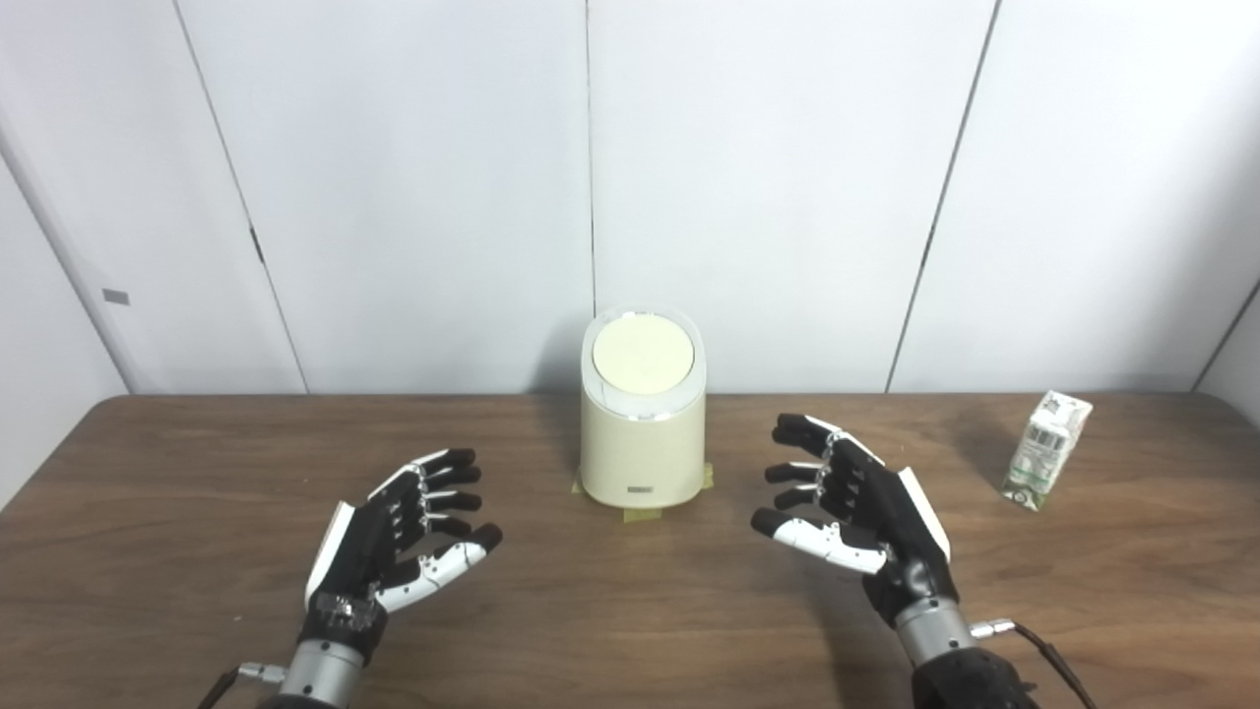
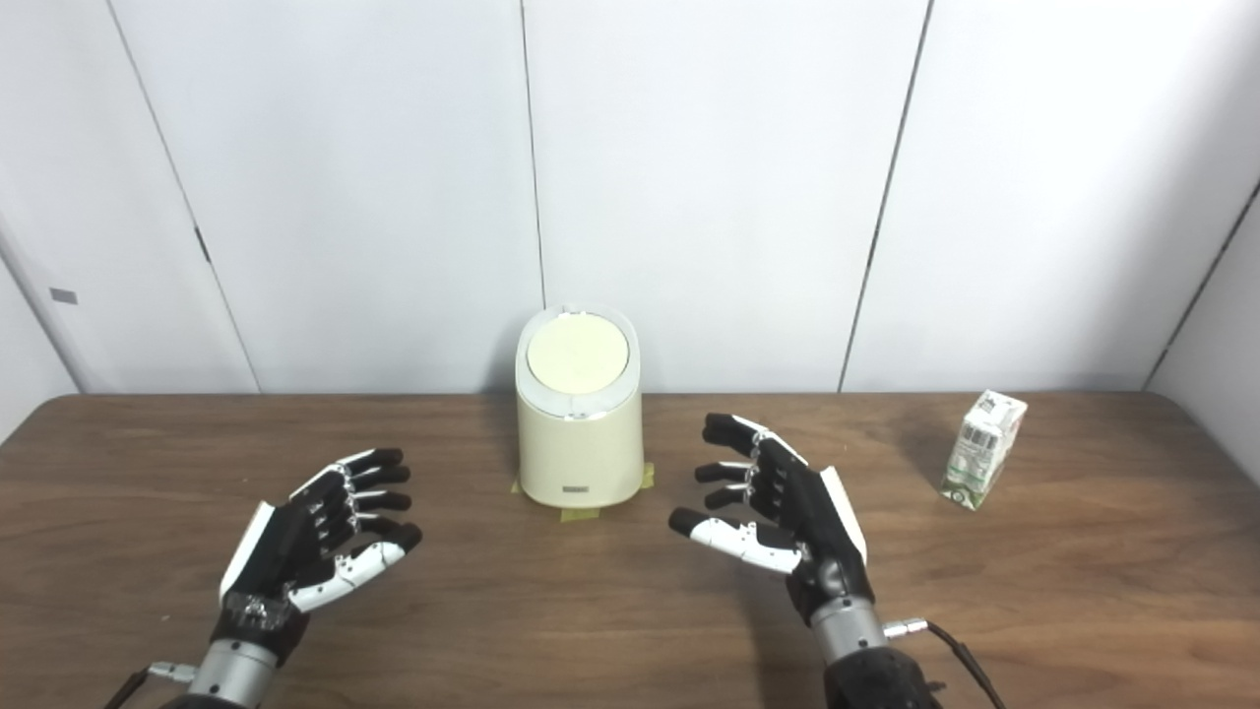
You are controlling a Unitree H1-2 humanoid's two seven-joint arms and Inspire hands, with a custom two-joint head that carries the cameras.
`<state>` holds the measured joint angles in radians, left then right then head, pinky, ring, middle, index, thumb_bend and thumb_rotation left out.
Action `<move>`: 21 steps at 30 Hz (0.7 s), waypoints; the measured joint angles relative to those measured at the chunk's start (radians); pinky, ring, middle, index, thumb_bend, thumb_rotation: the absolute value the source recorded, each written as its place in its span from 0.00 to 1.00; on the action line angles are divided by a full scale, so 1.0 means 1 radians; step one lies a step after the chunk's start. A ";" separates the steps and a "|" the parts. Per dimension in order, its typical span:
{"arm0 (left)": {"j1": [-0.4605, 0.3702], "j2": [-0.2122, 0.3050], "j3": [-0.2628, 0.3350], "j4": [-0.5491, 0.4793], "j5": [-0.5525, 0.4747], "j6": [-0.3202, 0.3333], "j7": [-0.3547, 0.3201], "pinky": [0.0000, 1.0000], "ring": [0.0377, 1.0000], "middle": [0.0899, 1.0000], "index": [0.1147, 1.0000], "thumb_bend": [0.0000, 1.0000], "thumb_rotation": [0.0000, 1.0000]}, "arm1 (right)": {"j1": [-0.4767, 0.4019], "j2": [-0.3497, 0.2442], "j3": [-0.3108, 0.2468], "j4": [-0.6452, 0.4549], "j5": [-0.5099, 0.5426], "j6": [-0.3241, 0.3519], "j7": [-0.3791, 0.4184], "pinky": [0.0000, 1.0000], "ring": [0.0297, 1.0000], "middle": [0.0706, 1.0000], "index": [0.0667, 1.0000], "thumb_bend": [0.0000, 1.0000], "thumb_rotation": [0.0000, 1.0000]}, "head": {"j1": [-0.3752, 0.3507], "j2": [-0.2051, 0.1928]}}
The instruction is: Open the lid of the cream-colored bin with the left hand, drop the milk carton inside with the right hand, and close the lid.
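Left eye view: cream bin [image 1: 643, 433] stands upright at the back-centre of the wooden bench [image 1: 630, 611], close to the white wall panels [image 1: 413, 197]. Its round lid [image 1: 643, 354] is down, flat on top. Bits of yellowish tape [image 1: 640, 510] show under the bin's base. The left hand [image 1: 394, 537] hovers over the bench, front-left of the bin, palm turned inward, fingers [image 1: 448, 483] apart & slightly curled, holding nothing. The right hand [image 1: 856, 507] mirrors it front-right of the bin, palm facing in, fingers [image 1: 802, 453] spread, also empty. Neither hand touches the bin; it sits between them & a bit further back. The milk carton [image 1: 1046, 450] stands at far right of the bench, leaning a little, well apart from the right hand & from the bin. A cable [image 1: 1053, 660] runs off the right wrist.

Right eye view: same layout, shifted a bit leftward in frame. Bin [image 2: 579, 438] w/ lid [image 2: 578, 353] closed, tape [image 2: 576, 512] at the base. Left hand [image 2: 315, 547] open at lower left, fingers [image 2: 379, 483] apart, thumb out to the side. Right hand [image 2: 778, 512] open at centre-right, fingers [image 2: 733, 448] apart, pointing toward the bin. Carton [image 2: 982, 448] on the bench [image 2: 591, 630] at far right, near the back edge, green & white print on its side, too small to read.
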<state>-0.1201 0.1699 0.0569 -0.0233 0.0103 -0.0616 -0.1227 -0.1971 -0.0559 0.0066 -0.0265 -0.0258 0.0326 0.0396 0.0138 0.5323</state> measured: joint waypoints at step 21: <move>-0.003 -0.047 0.001 -0.032 0.048 0.016 0.062 0.75 0.86 0.88 0.90 0.81 0.38 | -0.004 0.000 0.000 0.005 -0.004 0.000 0.000 0.53 0.64 0.78 0.75 0.76 0.21 | -0.003 -0.015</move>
<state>-0.1232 0.1225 0.0577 -0.0553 0.0579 -0.0455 -0.0603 -0.2006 -0.0559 0.0070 -0.0220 -0.0294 0.0326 0.0391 0.0107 0.5170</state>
